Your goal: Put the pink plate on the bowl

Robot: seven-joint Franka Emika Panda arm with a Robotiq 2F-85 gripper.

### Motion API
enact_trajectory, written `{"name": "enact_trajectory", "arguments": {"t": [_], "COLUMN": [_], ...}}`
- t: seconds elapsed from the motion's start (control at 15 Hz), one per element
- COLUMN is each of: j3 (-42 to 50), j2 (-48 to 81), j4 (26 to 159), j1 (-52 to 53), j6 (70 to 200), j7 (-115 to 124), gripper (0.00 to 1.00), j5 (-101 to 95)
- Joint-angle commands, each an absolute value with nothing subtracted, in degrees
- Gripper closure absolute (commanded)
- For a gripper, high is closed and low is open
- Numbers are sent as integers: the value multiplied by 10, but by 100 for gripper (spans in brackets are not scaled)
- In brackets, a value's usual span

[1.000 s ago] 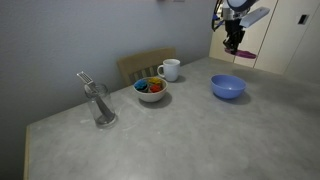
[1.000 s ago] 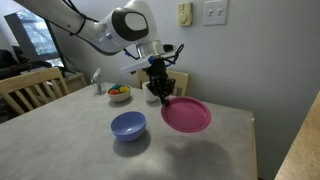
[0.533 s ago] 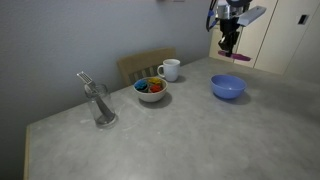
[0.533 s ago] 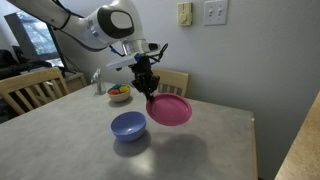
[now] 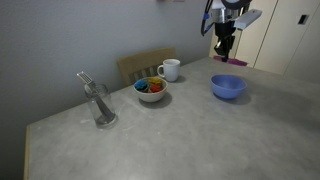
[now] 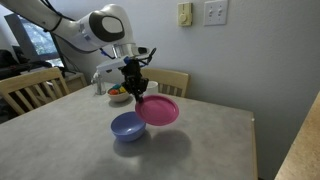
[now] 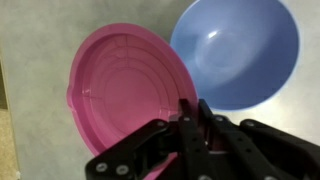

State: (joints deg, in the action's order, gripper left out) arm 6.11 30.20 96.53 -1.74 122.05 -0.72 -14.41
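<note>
My gripper [image 6: 136, 92] is shut on the rim of the pink plate [image 6: 160, 110] and holds it in the air, tilted, just above and beside the light-blue bowl [image 6: 128, 126]. In the wrist view the plate [image 7: 125, 95] overlaps the bowl's [image 7: 240, 50] edge, and the fingers [image 7: 195, 115] pinch its near rim. In an exterior view the gripper [image 5: 224, 45] hangs above the bowl [image 5: 228, 87], with the plate [image 5: 236, 62] seen edge-on.
A white bowl with colourful contents [image 5: 151, 89], a white mug [image 5: 170, 69] and a glass with a utensil [image 5: 99, 103] stand on the grey table [image 5: 180, 135]. Wooden chairs [image 6: 30, 88] stand at the table's sides. A wall is close behind.
The gripper has carried the pink plate sideways toward the blue bowl, so the plate now overlaps the bowl's edge. The bowl has not moved.
</note>
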Motion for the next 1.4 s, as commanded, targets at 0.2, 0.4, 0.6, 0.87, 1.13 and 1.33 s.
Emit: {"name": "enact_trajectory", "arguments": {"t": [0.2, 0.4, 0.6, 0.87, 1.13, 1.33], "j3": [54, 52, 53, 55, 56, 58], "j2": [277, 275, 275, 274, 273, 275], "j4": [1014, 1021, 1026, 1031, 1040, 1048], "j1": [5, 17, 29, 44, 57, 67], "j6": [1222, 1225, 1227, 1227, 1225, 1221], "j7": [29, 47, 64, 84, 107, 126], "gripper": [97, 97, 97, 97, 97, 97], "j5": [-146, -151, -155, -164, -179, -197]}}
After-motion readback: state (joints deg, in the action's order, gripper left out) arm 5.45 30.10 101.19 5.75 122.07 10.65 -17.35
